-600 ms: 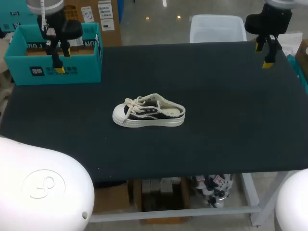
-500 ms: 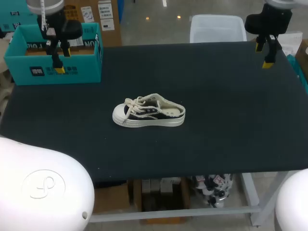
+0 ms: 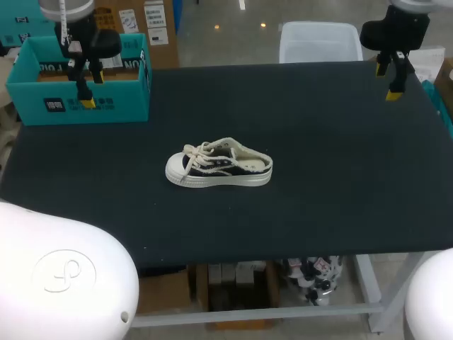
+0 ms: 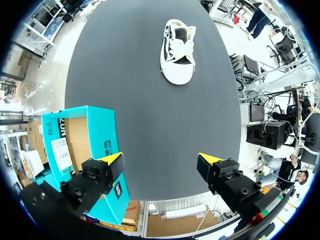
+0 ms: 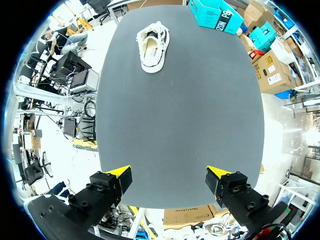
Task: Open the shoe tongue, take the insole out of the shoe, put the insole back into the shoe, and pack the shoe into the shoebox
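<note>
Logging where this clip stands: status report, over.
Left end effector open, beside the shoebox; right end effector open, over the table's right end. Shoe mid-table, untouched. Nothing between them and it.

Left arm [image 3: 67,8] enters at the table's left end, wrist up high, left tool [image 3: 90,88] pointing down. Jaws spread wide, nothing between them; the left wrist view shows the same on the left tool [image 4: 161,160]. Right arm [image 3: 410,6] mirrors it at the right end, right tool [image 3: 388,81] pointing down, jaws apart and empty, yellow fingertips [image 5: 120,172] bare.
</note>
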Controlling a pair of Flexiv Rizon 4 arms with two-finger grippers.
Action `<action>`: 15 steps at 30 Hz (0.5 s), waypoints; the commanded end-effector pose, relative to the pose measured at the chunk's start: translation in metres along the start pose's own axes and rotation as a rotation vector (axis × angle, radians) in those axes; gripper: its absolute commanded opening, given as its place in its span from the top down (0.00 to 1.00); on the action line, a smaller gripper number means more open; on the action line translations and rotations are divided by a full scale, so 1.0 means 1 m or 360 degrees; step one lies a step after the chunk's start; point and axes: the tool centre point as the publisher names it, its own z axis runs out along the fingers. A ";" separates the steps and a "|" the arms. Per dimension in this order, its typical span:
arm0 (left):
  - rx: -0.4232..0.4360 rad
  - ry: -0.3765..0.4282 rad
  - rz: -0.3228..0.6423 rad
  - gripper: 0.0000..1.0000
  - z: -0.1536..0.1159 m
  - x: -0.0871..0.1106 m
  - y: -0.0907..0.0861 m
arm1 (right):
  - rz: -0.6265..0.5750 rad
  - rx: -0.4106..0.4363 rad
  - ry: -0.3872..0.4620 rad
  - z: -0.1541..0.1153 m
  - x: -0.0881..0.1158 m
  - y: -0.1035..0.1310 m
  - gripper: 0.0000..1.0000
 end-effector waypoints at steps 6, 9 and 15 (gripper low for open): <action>0.0000 0.0000 0.0000 0.00 0.000 0.000 0.000 | 0.0002 -0.0031 0.0028 0.002 0.003 0.008 0.00; -0.0003 -0.0004 0.0006 0.00 0.000 0.000 -0.001 | 0.0025 -0.0071 0.0029 0.003 0.008 0.018 0.00; 0.0034 -0.0025 0.0041 0.00 -0.002 0.006 -0.012 | 0.0040 -0.0215 0.0021 0.008 0.022 0.037 0.00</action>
